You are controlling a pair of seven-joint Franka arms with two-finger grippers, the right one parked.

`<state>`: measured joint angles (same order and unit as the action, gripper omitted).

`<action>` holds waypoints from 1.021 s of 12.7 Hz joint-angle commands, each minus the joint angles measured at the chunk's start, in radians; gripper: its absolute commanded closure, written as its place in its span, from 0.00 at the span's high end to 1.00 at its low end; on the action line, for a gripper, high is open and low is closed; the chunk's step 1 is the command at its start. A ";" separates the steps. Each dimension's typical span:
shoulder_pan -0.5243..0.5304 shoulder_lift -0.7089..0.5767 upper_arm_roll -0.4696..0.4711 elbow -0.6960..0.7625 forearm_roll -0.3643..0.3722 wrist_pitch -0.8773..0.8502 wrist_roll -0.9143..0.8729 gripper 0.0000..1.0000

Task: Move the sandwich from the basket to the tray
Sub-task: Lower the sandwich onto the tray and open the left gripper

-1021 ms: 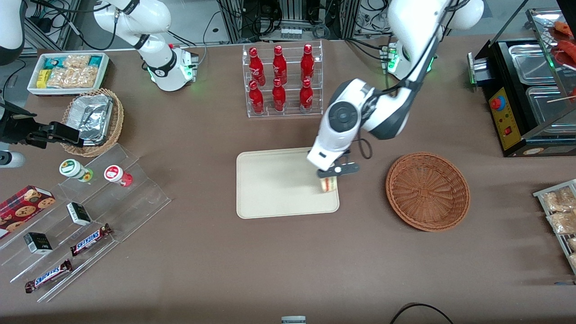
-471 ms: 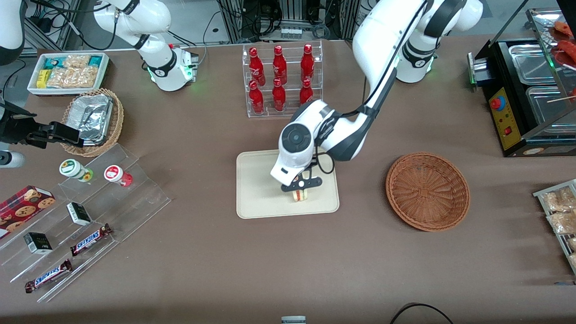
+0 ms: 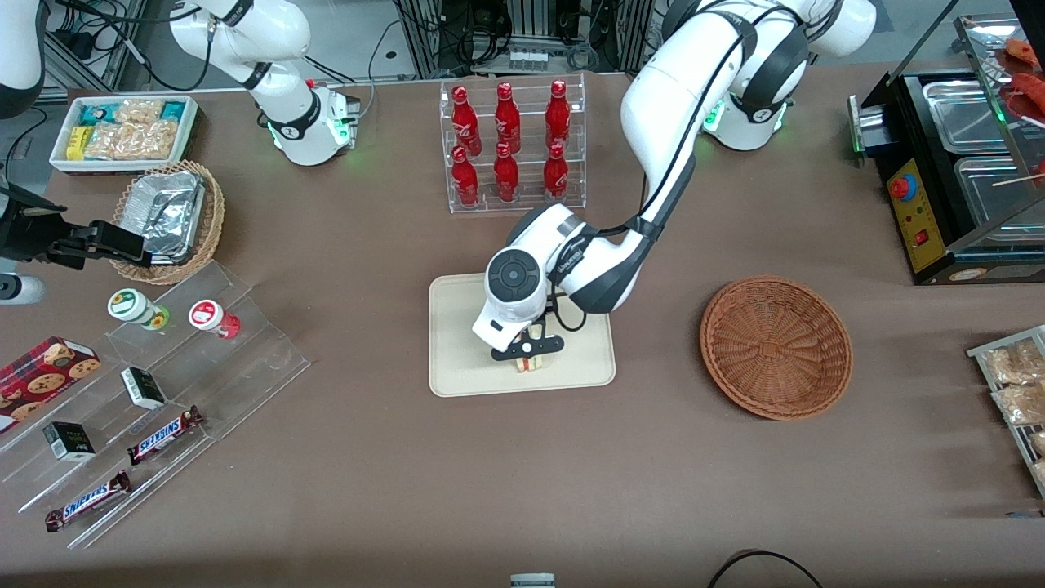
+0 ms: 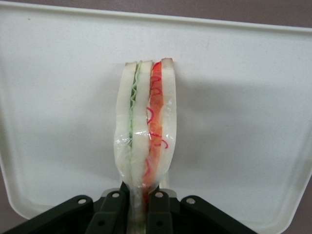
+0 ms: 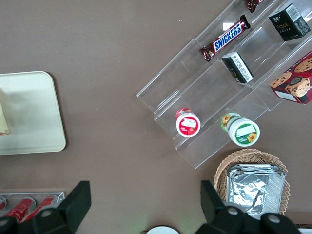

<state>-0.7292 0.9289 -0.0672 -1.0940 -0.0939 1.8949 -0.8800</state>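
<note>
My left gripper [image 3: 529, 353] [image 4: 142, 214] is shut on the sandwich [image 3: 530, 362] [image 4: 145, 126], a wrapped wedge of pale bread with green and red filling. It holds the wedge low over the cream tray [image 3: 465, 371] [image 4: 243, 122], near the tray's edge closest to the front camera; whether the sandwich touches the tray I cannot tell. The reddish-brown woven basket [image 3: 775, 346] sits on the table beside the tray, toward the working arm's end, with nothing in it.
A clear rack of red bottles [image 3: 510, 147] stands farther from the front camera than the tray. Acrylic steps with snack bars and cups [image 3: 147, 384], a tan basket with a foil container [image 3: 167, 216] and a white snack tub [image 3: 122, 131] lie toward the parked arm's end.
My gripper carried the sandwich from the tray's basket-side edge across the tray toward the parked arm's end, and it now sits lower over the tray.
</note>
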 commanded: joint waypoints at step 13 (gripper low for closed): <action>-0.026 0.033 0.003 0.039 -0.003 0.041 -0.108 0.77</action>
<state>-0.7422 0.9460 -0.0737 -1.0825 -0.0939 1.9310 -0.9726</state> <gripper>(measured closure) 0.797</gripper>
